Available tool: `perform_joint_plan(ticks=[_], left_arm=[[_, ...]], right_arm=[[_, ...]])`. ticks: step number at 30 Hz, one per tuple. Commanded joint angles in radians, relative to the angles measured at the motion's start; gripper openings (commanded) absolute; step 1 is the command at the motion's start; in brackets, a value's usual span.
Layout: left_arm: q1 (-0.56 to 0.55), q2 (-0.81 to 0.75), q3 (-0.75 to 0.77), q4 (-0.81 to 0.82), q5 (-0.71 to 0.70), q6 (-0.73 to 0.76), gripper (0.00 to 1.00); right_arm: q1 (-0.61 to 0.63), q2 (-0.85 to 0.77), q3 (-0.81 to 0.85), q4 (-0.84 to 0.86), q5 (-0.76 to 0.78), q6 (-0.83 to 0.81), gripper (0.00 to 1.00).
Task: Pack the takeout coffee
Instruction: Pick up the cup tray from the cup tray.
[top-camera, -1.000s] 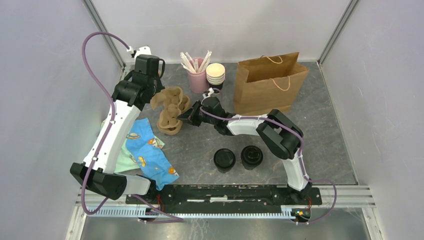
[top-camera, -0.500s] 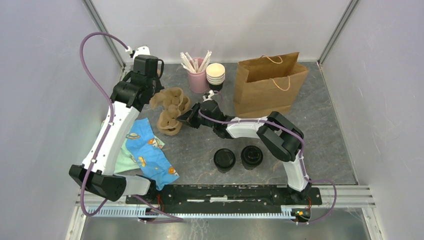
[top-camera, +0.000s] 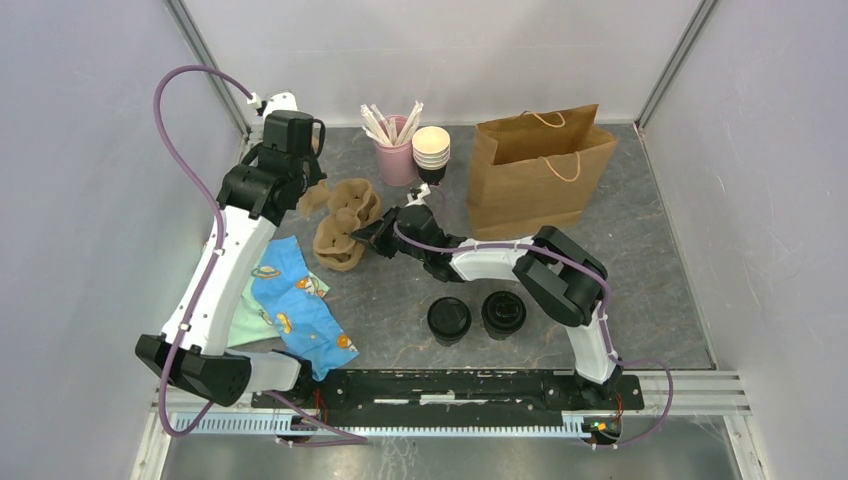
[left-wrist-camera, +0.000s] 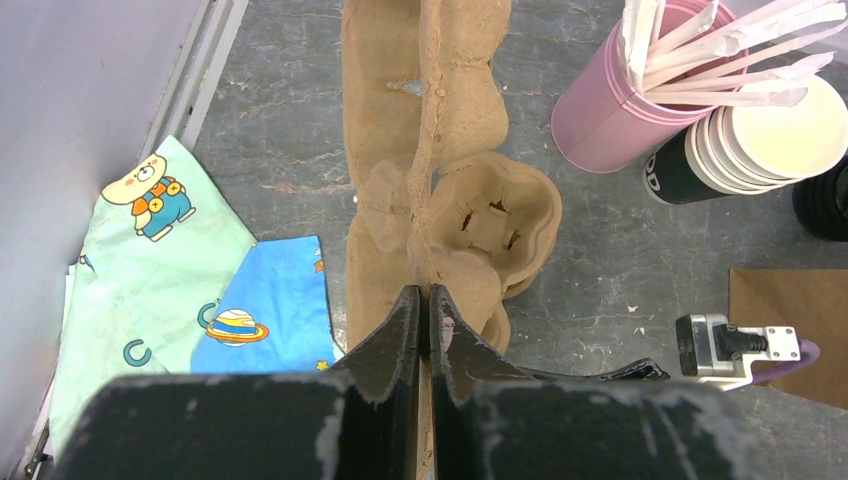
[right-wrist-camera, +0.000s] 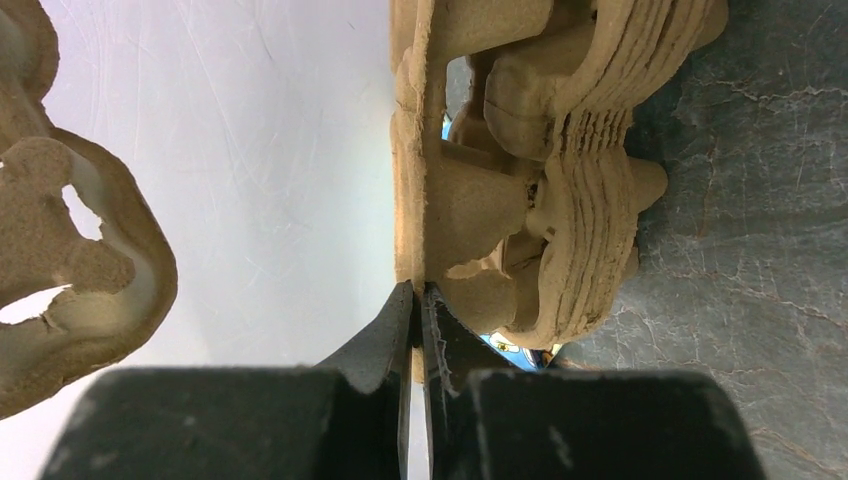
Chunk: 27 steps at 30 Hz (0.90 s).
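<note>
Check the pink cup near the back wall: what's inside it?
The pink cup holds a bundle of white paper-wrapped sticks, probably straws, poking above its rim. The bottom of the cup is hidden by its wall and the bundle.

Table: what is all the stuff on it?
Brown bag: one, brown, back right.
Pink cup: one, pink, back middle, white sticks inside.
Cup stack: one, cream rims, beside pink cup.
Pulp cup carriers: nested stack, tan, left of middle.
Black round tops: two, black, front middle; cup or lids, cannot tell.
Cloths: two, blue and mint, front left.
Left gripper: shut on pulp cup carriers.
Right gripper: shut on pulp cup carriers.
</note>
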Motion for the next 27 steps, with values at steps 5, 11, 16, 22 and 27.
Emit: perform_joint_plan(ticks=[5, 11, 16, 22, 27], left_arm=[[0.004, -0.034, 0.021, 0.02, -0.012, 0.005, 0.02], [0.004, -0.044, 0.02, 0.016, -0.015, 0.007, 0.02], [0.004, -0.054, 0.009, 0.013, -0.015, 0.001, 0.02], [0.003, -0.058, -0.004, 0.014, 0.0, -0.012, 0.02], [0.003, -0.06, -0.004, 0.013, 0.009, -0.013, 0.02]], right_arm=[[0.045, -0.035, 0.004, 0.004, 0.116, 0.092, 0.15], [0.048, -0.021, -0.009, -0.01, 0.116, 0.063, 0.31], [0.027, -0.051, 0.057, -0.22, 0.063, -0.14, 0.44], [-0.019, -0.026, 0.163, -0.429, -0.015, -0.402, 0.52], [-0.027, 0.043, 0.242, -0.445, -0.085, -0.49, 0.65]])
